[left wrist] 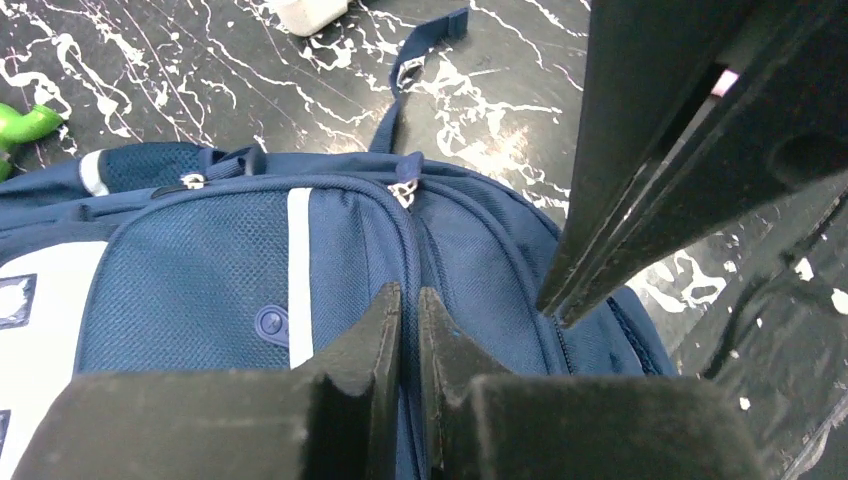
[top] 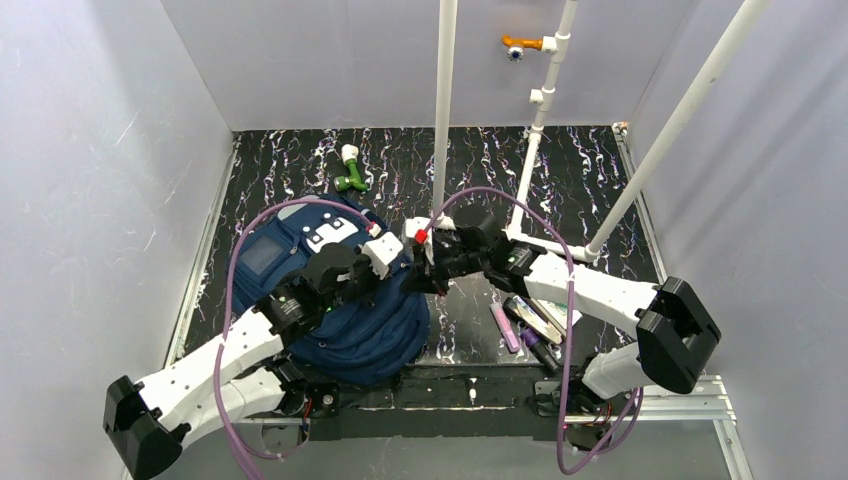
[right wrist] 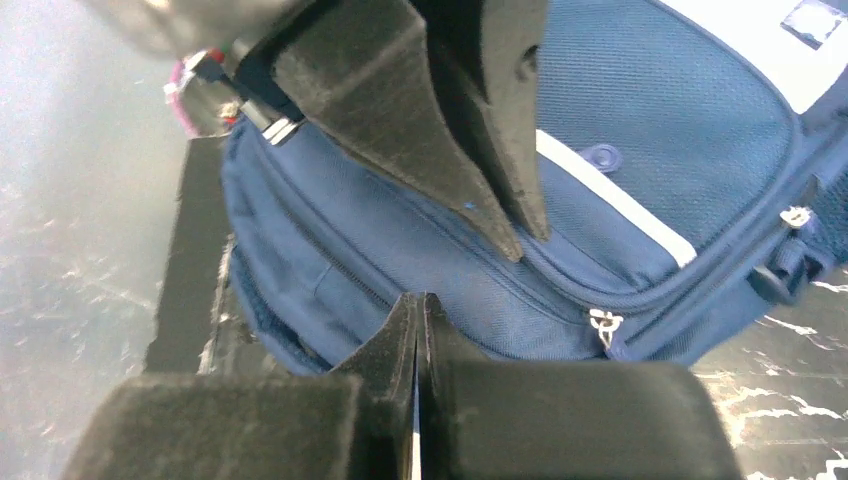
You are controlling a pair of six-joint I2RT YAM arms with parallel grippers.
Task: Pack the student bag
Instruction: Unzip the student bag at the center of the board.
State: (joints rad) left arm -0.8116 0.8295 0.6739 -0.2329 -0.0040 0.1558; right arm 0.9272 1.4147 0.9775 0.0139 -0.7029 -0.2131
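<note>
Both grippers closed on the navy-blue fabric backpack with white stripe and patch, which lies flat on the left part of the black white-veined tabletop, near your arm bases.
Your left gripper has its fingers almost together, with the tips down on the zip seam beside the mesh front pocket; can't tell if fabric is caught between them. Your right gripper has its fingers fully together, tips at the bag's side panel, just beside the left one. A silver zip pull sits at the pocket's top. A green-and-white plastic item lies beyond the bag. A pink marker and some dark pens lie to the bag's right.
</note>
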